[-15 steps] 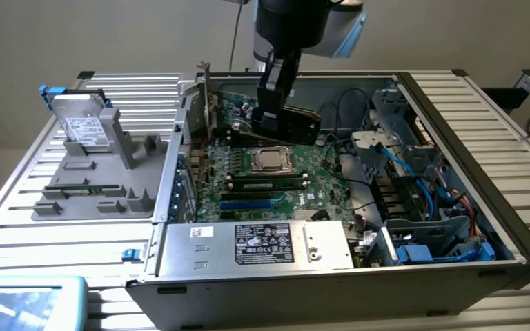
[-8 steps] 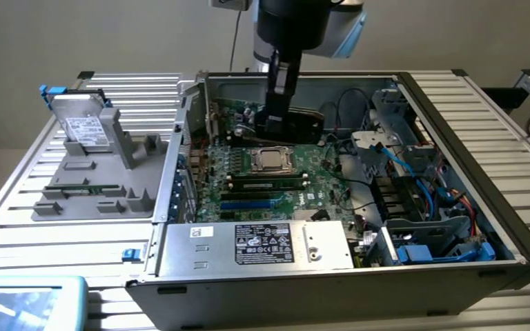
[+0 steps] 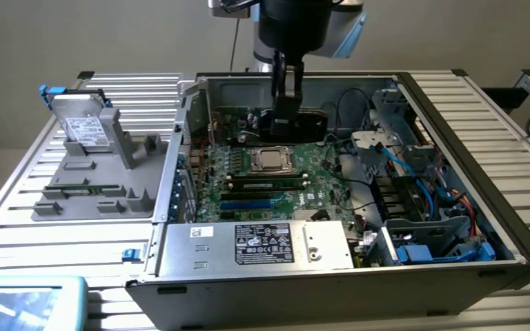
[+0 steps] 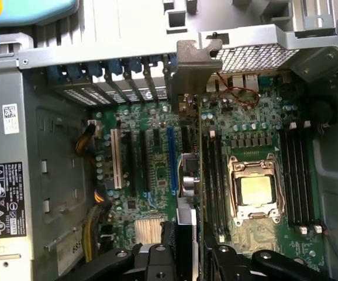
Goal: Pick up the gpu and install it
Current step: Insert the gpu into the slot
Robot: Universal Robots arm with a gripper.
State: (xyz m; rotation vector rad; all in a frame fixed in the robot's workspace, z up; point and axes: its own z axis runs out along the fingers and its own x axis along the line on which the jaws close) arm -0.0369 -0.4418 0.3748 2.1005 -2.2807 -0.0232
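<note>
The gpu (image 3: pixel 308 124) (image 4: pixel 188 181) is held on edge in the air above an open computer case (image 3: pixel 486 179) (image 4: pixel 262 38), over the motherboard (image 3: pixel 246 186) (image 4: pixel 257 134) and on the near side of the CPU socket (image 3: pixel 272 160) (image 4: pixel 257 190). Its lower edge is not seated in a slot.

The case lies on its side on a slatted aluminium table (image 3: pixel 44 241). At the exterior view's left, a grey moulded tray (image 3: pixel 90 186) sits on the table beside the case, with a silver hard drive (image 3: pixel 85 131) propped at its far end. A power supply (image 3: pixel 256 245) (image 4: pixel 5 193) with a black label fills the near side of the case.

The arm reaches down from above. Its gripper (image 3: pixel 283 117) (image 4: pixel 189 257) is clamped on the card, one black finger on each face. In the wrist view, the card's silvery end bracket (image 4: pixel 195 67) hangs in front of the case wall that has the slot openings. Two memory sticks (image 3: pixel 265 183) lie just on the near side of the socket.
</note>
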